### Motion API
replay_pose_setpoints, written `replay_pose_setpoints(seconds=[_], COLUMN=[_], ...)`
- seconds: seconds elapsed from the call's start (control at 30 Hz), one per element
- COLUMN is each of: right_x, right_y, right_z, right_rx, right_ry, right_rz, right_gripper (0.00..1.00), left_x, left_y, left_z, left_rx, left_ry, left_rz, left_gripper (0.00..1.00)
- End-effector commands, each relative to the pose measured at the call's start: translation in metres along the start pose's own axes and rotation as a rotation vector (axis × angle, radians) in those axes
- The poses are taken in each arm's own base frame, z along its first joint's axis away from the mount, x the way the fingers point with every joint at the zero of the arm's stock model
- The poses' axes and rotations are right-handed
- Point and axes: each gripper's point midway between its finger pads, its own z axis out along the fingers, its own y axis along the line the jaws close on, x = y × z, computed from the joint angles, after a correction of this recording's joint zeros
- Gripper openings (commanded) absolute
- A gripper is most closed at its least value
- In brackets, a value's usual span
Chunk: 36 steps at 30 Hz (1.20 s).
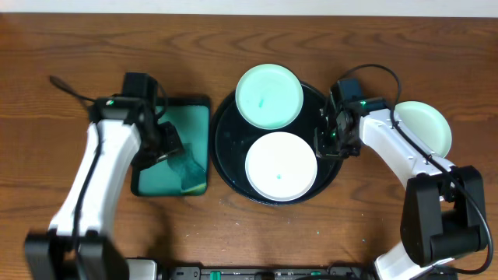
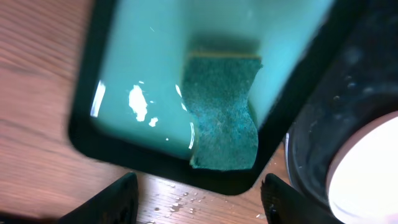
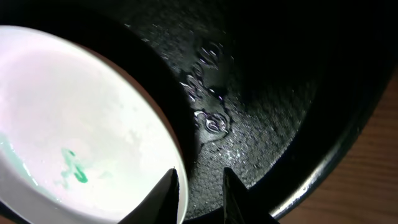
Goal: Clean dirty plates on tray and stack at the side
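On a wooden table [image 1: 31,140], a mint plate [image 1: 268,95] and a white plate [image 1: 281,166] sit on the round black tray [image 1: 226,132], with a third plate [image 1: 426,124] beside it. The left gripper [image 2: 199,202] hangs wide open over the sponge [image 2: 224,112] in the teal tray [image 2: 143,62]. The right gripper [image 3: 199,196], jaws slightly parted, sits at the white plate's rim. The sponge wants a square pinch, and the plate needs steadying.

The table [image 1: 47,47] is brown wood with plain grain and a low sheen. The round black tray [image 3: 267,93] is finely pebbled, glossy and beaded with wet droplets. The white plate [image 1: 281,166], the mint plate [image 1: 269,95] and the pale plate [image 1: 428,124] near the right edge are smooth and glossy. The teal tray [image 2: 143,56] shines with bright glints. The green sponge [image 2: 224,118] is rough, fibrous and matt.
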Motion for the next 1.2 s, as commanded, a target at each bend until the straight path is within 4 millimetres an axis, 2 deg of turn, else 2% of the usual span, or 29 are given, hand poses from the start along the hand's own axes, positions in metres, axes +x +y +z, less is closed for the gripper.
replay_pose_setpoints(seconds=[0.0,0.1,0.17,0.3,0.47,0.53,0.57,0.6,0.67,0.7,0.77,0.9,0.97,1.0,1.1,1.17], right_x=[-0.003,-0.002,-0.001,-0.001,-0.001,-0.001,-0.001,0.000,0.000,-0.001,-0.001,-0.001,-0.001,-0.001,-0.002,-0.002], right_y=[0.004,0.004,0.003,0.003,0.003,0.003,0.003,0.003,0.003,0.003,0.003,0.003,0.003,0.003,0.003,0.003], right_z=[-0.005,-0.005,-0.005,-0.005,-0.005,-0.005,-0.005,-0.005,-0.005,-0.005,-0.005,-0.005,-0.005,-0.005,-0.005,-0.005], right_rx=[-0.020,-0.019,-0.018,-0.018,-0.018,-0.018,-0.018,-0.017,-0.017,-0.018,-0.018,-0.018,-0.018,-0.018,-0.019,-0.018], right_ry=[-0.004,-0.001,0.003,0.006,0.005,0.006,0.006,0.006,0.006,0.006,0.006,0.005,0.004,0.002,0.002,0.002], right_rz=[-0.049,-0.051,-0.050,-0.050,-0.050,-0.049,-0.050,-0.049,-0.049,-0.050,-0.050,-0.049,-0.050,-0.050,-0.050,-0.050], right_gripper=[0.21,0.21,0.21,0.21,0.21,0.21,0.21,0.21,0.22,0.22,0.22,0.22,0.22,0.22,0.22,0.22], left_x=[0.013,0.013,0.010,0.007,-0.001,-0.001,-0.001,-0.002,-0.006,-0.010,-0.016,-0.016,-0.010,-0.007,0.007,0.018], left_y=[0.002,0.004,0.001,-0.010,0.008,0.009,0.009,0.009,0.006,0.003,-0.001,-0.005,-0.004,-0.002,0.002,0.005], left_z=[0.040,0.066,0.086,0.109,0.128,0.131,0.131,0.127,0.115,0.105,0.088,0.054,0.047,0.047,0.064,0.084], left_rx=[-0.026,-0.064,-0.061,-0.015,-0.118,-0.125,-0.123,-0.119,-0.110,-0.101,-0.083,-0.049,-0.049,-0.054,-0.074,-0.085], left_ry=[0.161,0.229,0.259,0.297,0.271,0.276,0.274,0.270,0.257,0.242,0.209,0.142,0.148,0.160,0.197,0.209], left_rz=[-0.045,-0.083,-0.104,-0.117,-0.104,-0.099,-0.093,-0.081,-0.061,-0.052,-0.037,-0.031,-0.031,-0.031,-0.034,-0.068], left_gripper=[0.55,0.49,0.41,0.37,0.32,0.13,0.09,0.10,0.17,0.26,0.36,0.47,0.51,0.52,0.53,0.53])
